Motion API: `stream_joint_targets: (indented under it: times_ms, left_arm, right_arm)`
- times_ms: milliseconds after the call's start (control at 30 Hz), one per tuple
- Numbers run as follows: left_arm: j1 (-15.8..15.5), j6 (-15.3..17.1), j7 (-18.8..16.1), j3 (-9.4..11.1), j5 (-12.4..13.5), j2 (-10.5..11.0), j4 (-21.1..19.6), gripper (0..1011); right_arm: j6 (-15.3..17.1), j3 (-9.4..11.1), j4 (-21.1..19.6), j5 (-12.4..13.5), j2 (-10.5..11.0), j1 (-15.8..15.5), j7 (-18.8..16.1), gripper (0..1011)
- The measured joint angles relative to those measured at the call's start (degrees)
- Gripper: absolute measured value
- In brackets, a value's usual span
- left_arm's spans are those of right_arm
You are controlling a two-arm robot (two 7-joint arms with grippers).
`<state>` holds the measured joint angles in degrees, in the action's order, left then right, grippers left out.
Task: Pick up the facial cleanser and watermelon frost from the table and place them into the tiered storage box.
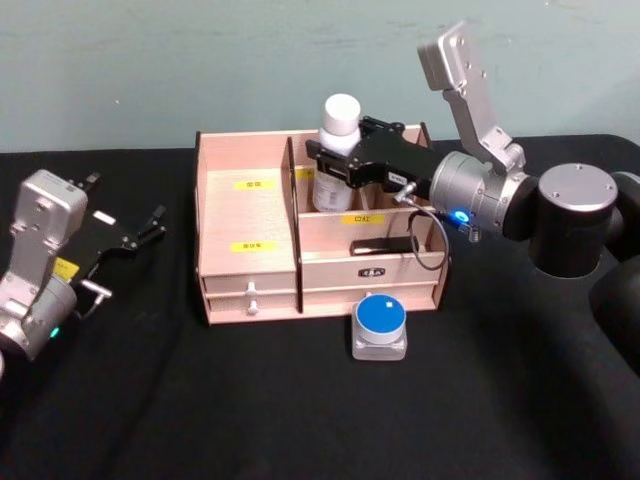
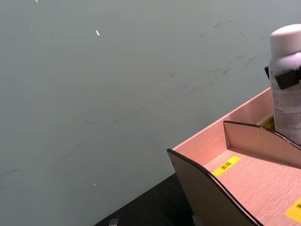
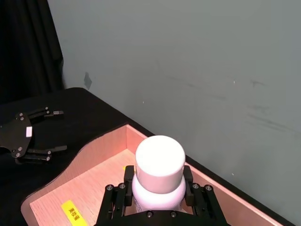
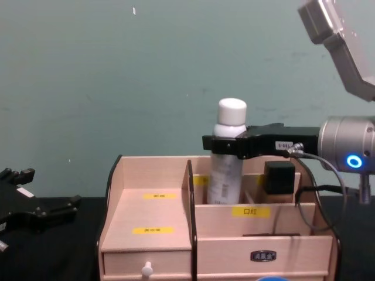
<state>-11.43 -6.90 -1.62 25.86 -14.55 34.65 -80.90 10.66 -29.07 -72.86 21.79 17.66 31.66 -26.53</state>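
The facial cleanser (image 1: 341, 118), a pale bottle with a white cap, stands upright in the back middle compartment of the tiered storage box (image 1: 245, 215). My right gripper (image 1: 335, 165) is shut on the bottle just below the cap, and the same grip shows in the chest view (image 4: 225, 144) and the right wrist view (image 3: 159, 195). I cannot tell whether the bottle's base rests on the compartment floor. The watermelon frost (image 1: 380, 325), a small clear container with a blue lid, sits on the table in front of the box. My left gripper (image 1: 150, 225) hangs open at the left.
A black cloth covers the table (image 1: 200, 400), and a grey-green wall (image 4: 146, 76) rises right behind the box. The box's left compartments (image 4: 152, 213) hold nothing. A dark flat item (image 1: 380, 245) lies on the middle right tier. A small drawer with a white knob (image 1: 251, 293) faces front.
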Motion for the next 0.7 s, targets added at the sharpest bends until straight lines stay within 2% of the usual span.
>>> stream_joint_targets:
  times_ms: [700]
  left_arm:
    - [0.0,0.0,0.0,0.0,0.0,0.0,0.0,1010]
  right_arm:
    - [-0.5,-1.0,5.4,-0.7,-1.0,1.6,-2.4,602]
